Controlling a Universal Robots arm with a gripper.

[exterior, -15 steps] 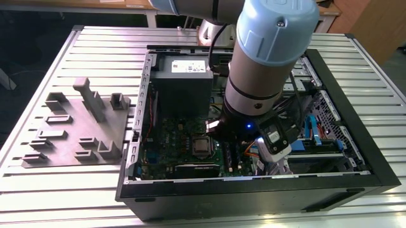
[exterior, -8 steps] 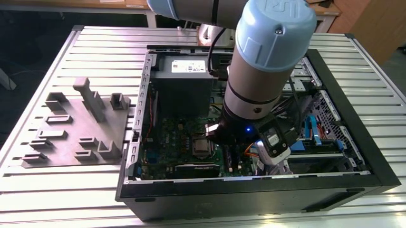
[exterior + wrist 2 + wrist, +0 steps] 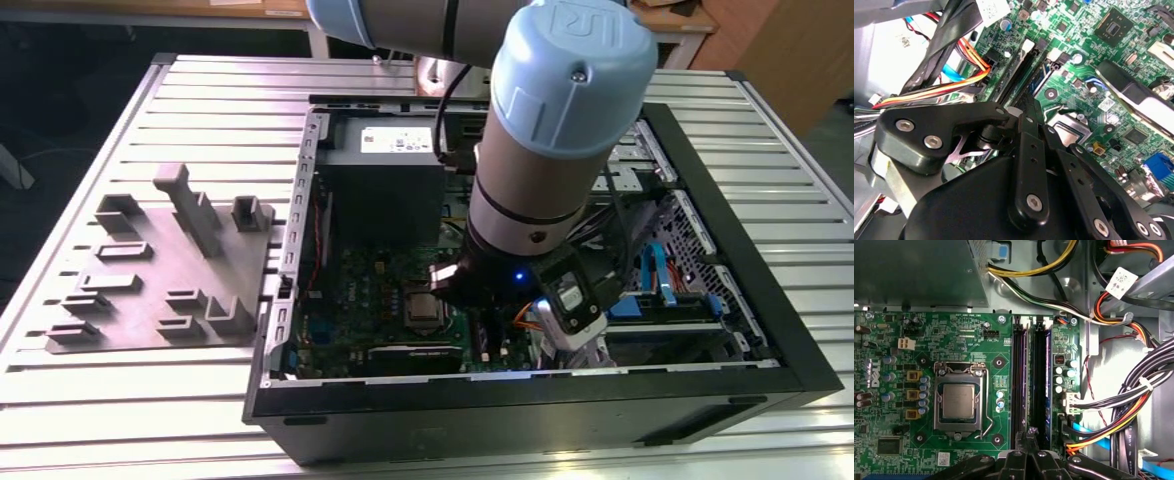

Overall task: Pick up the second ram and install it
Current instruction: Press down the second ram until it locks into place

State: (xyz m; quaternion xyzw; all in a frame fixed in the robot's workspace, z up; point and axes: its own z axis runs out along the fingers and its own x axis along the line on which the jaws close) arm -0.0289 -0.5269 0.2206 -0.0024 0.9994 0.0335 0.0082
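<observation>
Black gripper (image 3: 1029, 432) links of matte, bolted metal fill the foreground of both wrist views, tapering to fingers pressed together with no gap showing between them. Their tip (image 3: 1029, 107) sits down at one end of the twin memory slots. Nothing long sticks out from between them. The second ram (image 3: 1040, 380) appears to stand in the slot farther from the processor socket (image 3: 959, 400), a thin dark strip with a bluish sheen. Which of the two strips is the second one is a judgement.

Risks: if the stick sits crooked or the end latches are not open, downward pressure could flex the board or chip the stick's edge. The loose cable bundle (image 3: 1124, 425) lies near and could snag the links.

In the exterior view the ribbed aluminium table (image 3: 134, 400) carries the black sheet-steel case (image 3: 534, 395), lying open. At its 9 o'clock is the grey moulded fixture plate (image 3: 147, 270) with blocky ridges. The arm (image 3: 554, 150), smooth grey tube with a pale blue cap, reaches in from 12 o'clock. The motherboard (image 3: 964, 335) is glossy green, densely studded with small cylindrical capacitors.
</observation>
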